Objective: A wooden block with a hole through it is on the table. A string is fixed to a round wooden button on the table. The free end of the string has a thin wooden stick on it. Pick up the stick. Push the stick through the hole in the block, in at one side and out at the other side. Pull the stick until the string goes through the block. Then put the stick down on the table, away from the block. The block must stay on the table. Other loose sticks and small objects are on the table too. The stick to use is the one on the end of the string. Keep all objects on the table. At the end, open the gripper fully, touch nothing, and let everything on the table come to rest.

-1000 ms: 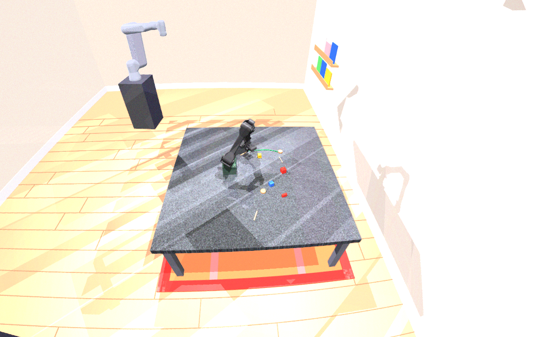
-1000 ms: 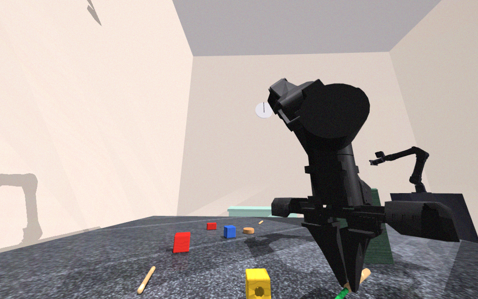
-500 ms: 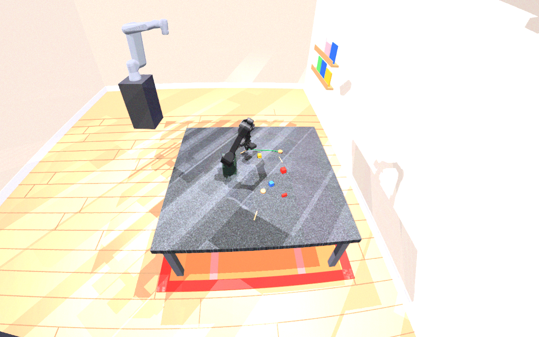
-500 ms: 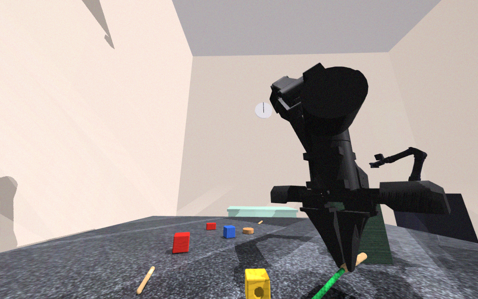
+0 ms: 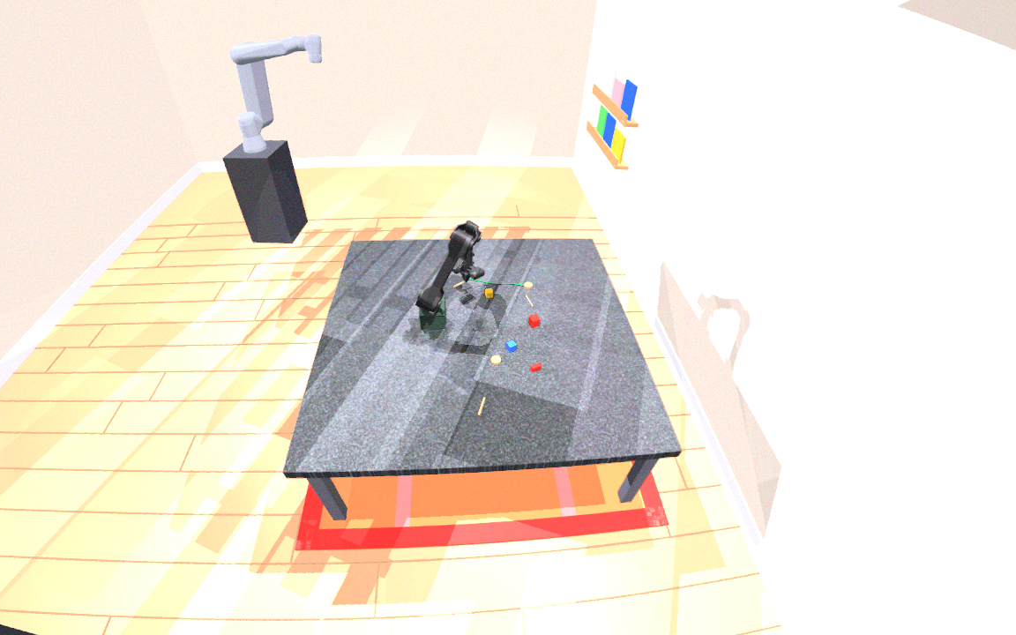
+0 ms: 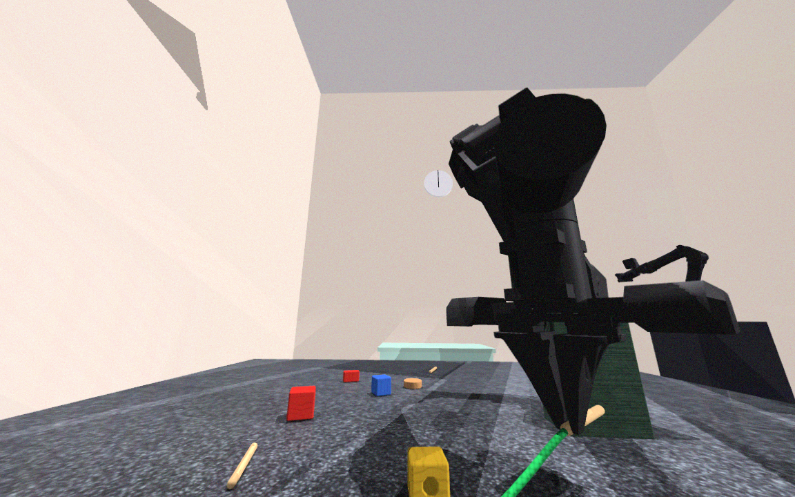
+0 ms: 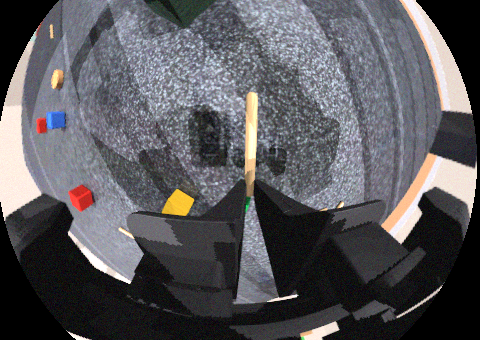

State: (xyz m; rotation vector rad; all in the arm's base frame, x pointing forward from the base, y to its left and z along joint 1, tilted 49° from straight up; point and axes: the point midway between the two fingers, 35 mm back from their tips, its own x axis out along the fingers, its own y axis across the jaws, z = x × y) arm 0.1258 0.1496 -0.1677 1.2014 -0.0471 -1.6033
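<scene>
My gripper (image 5: pixel 466 279) (image 6: pixel 573 431) (image 7: pixel 248 184) is shut on the string's stick (image 6: pixel 595 415) (image 7: pixel 251 130), gripping it near its string end. The stick is held above the table, its free end pointing away from the string, toward the arm's base. The green string (image 5: pixel 500 283) (image 6: pixel 534 464) (image 7: pixel 247 204) runs from the stick to the round button (image 5: pixel 528 285) in the top view. The yellow block (image 5: pixel 489 293) (image 6: pixel 427 466) (image 7: pixel 178 203) stands on the table beside the string, apart from the gripper. Its hole shows dark in the exterior view, with nothing seen in it.
A loose stick (image 5: pixel 529 301) (image 6: pixel 243 464) and a red cube (image 5: pixel 534 320) (image 6: pixel 301 403) (image 7: pixel 81 198) lie beyond the block. A blue cube (image 5: pixel 511 346) (image 7: pixel 56 120), small red block (image 5: pixel 535 367), second button (image 5: pixel 495 360) and another stick (image 5: pixel 481 406) lie farther off. The arm's green base (image 5: pixel 432 317) stands behind.
</scene>
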